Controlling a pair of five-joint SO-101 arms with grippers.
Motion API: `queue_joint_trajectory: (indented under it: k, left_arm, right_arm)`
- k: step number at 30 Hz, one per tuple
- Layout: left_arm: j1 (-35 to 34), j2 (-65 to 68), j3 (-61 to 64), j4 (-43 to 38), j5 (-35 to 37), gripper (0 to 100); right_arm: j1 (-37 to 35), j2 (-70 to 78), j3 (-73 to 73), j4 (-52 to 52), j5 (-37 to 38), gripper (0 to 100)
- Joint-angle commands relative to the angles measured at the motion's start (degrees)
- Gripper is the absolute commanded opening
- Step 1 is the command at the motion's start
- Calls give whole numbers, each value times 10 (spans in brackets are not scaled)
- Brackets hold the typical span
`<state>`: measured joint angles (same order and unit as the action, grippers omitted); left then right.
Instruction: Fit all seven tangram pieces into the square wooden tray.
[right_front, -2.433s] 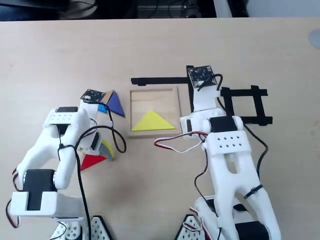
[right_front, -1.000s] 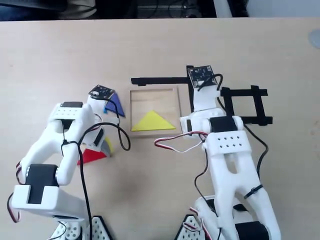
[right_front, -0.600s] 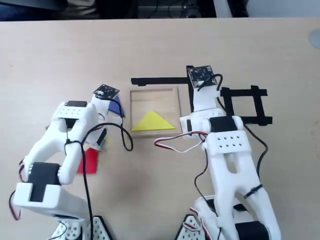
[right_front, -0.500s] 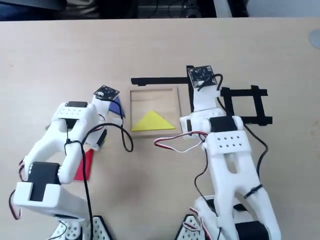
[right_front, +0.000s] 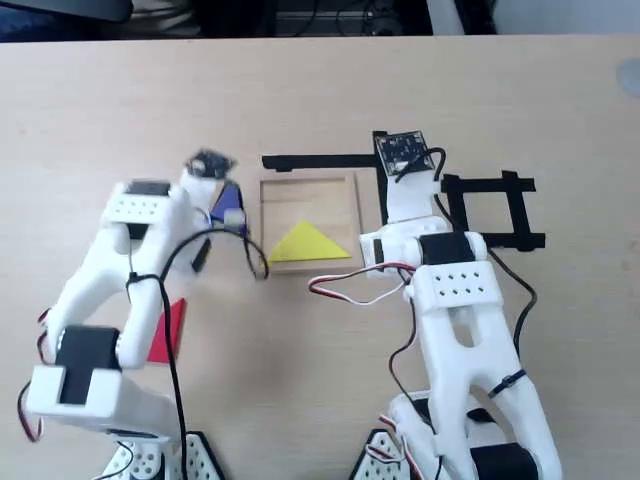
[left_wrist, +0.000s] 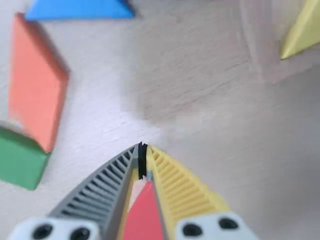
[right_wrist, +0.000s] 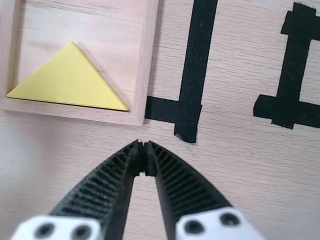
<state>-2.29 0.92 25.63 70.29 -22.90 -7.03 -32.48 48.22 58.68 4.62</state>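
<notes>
- Swung up-frame over the last couple of seconds: left arm, its wrist now nearer the blue piece. The right arm is unmoved.
- Lower left: red piece lies flat on the table, partly under the arm. Its visible long side runs roughly up-down in frame.
- Tips of the left gripper are pressed together. Red shows in the gap behind them; cannot tell whether it is pinched or just lying beyond.
- Ahead of that gripper and off to one side, the orange piece and green piece appear to touch. The orange one is a parallelogram, long axis roughly along the gripper's line.
- Left of centre: the blue piece is a triangle just beside the tray, point toward the top of frame.
- Centre, in the tray: yellow triangle, long edge left-right along the lower wall, apex up-frame.
- Handling, judged: the pieces look thin, stiff, light and smooth-faced, so likely to skid if nudged. Best hold is across a narrow part with jaws on opposite edges, not on a sharp corner.
- Right of the tray: right gripper, fingers closed on nothing, sits over bare table off the tray's lower right corner, near the tape.
</notes>
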Motion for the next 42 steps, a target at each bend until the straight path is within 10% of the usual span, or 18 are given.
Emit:
queue_joint_trajectory:
  k: [1,6,12,17,23,32,42]
  left_arm:
    - [-9,-83,-118,126,-25,29]
    - [-95,-160,-145,298,-183,29]
    - [-322,-146,-44,301,-447,30]
    - [-363,-105,68,273,-597,30]
    - [-369,-46,190,82,-562,30]
    - [-339,-41,296,4,-548,29]
    - [-182,-35,227,-73,-323,30]
  right_arm:
    - [-7,2,0,-6,5,13]
    - [-7,0,6,-6,5,14]
    - [-7,0,6,-6,6,14]
    - [-7,0,5,-6,6,14]
    - [-7,0,7,-7,6,14]
    - [-7,1,7,-10,6,14]
    - [-7,1,7,-9,6,14]
